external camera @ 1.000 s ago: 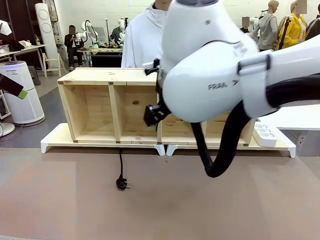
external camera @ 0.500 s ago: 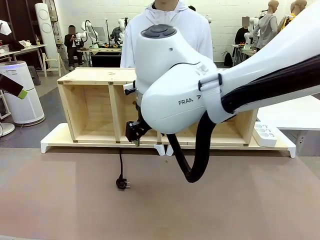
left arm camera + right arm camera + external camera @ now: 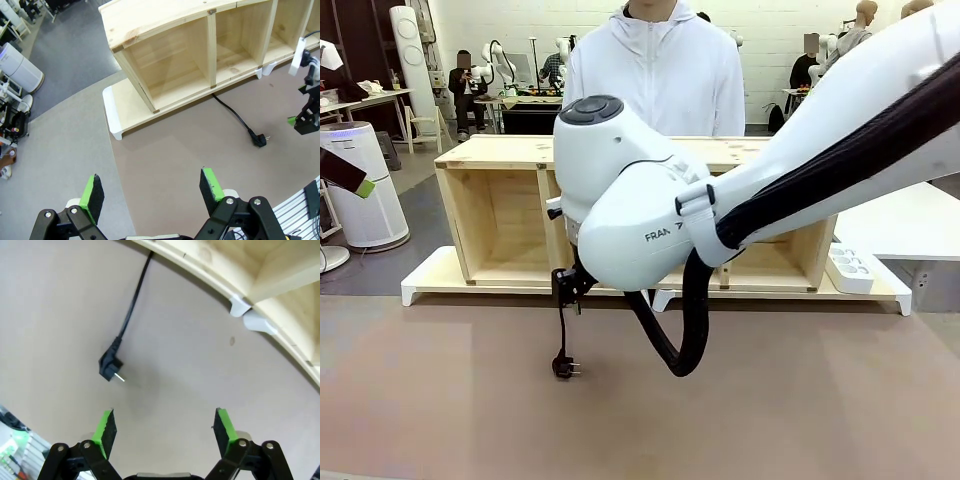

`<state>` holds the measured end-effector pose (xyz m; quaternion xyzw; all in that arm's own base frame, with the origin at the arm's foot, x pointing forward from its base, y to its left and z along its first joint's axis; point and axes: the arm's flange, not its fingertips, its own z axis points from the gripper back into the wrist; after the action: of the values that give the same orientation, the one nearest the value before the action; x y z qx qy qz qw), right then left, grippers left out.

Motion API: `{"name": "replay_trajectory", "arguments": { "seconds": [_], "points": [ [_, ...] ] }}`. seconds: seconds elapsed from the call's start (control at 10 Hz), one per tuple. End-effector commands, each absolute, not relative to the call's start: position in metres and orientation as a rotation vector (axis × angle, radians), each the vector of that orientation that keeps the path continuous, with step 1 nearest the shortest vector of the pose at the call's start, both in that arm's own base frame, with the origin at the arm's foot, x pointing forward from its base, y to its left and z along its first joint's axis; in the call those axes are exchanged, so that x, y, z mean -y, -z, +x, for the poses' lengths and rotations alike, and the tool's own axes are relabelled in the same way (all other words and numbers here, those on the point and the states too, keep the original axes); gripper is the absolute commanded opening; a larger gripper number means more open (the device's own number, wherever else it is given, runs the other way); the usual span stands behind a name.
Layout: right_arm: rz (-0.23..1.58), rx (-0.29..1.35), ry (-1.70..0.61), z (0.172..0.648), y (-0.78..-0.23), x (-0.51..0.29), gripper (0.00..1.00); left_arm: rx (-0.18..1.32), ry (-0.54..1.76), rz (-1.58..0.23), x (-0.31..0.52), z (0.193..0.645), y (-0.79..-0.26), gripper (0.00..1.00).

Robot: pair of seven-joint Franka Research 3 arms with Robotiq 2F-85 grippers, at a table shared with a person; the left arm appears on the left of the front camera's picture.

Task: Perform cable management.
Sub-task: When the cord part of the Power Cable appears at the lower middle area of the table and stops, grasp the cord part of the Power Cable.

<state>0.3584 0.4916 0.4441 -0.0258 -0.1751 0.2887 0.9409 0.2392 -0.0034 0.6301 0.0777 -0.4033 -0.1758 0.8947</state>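
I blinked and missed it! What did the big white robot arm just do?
The right arm swung toward the robot's left and lower down. That brought its open right gripper over the table near the cable and its plug. It has grabbed nothing. The cable, plug, wooden shelf and white power strip stayed put.

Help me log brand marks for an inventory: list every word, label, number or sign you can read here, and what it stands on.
"FRAN": dark letters on the white right robot arm, the rest cut off by its strap.
White multi-socket power strip: any marks are too small to read.
Pale wooden shelf and thin black cable: no print visible.
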Motion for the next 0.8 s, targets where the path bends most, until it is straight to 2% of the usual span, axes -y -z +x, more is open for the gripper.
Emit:
{"name": "replay_trajectory", "arguments": {
  "seconds": [0.0,0.3,0.7],
  "points": [
    [-0.08,0.359,-0.553,0.367,-0.444,-0.511,1.0,0.841,0.363,0.163,0.004,0.241,-0.63,1.0],
    [-0.023,0.297,-0.513,0.382,-0.438,-0.523,1.0,0.841,0.363,0.163,0.004,0.241,-0.63,1.0],
    [-0.06,0.22,-0.507,0.404,-0.423,-0.534,1.0,0.841,0.363,0.163,0.004,0.241,-0.63,1.0]
  ]
}}
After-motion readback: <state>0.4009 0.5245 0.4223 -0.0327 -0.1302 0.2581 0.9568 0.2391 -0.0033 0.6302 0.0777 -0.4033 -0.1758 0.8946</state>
